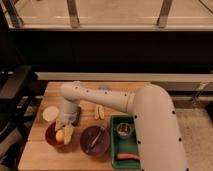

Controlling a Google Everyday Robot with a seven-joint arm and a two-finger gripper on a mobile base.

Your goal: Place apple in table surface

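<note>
One small round yellow-orange apple (59, 135) sits in a dark-red round bowl (49, 136) at near left, just beside the pale gripper (66, 131); whether it grips cannot be told.

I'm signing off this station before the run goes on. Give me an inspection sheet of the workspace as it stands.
Surface: table surface, light-brown wooden planks.
Job's things: apple lies in the red bowl, not yet on the table.
Clutter: purple bowl with a utensil; green tray holding a metal cup and a carrot; banana; white round container.
Grippers: gripper is down at the red bowl, by the apple.
Cables: nothing seen.
Surroundings: metal railing behind; dark equipment at the picture's left.
</note>
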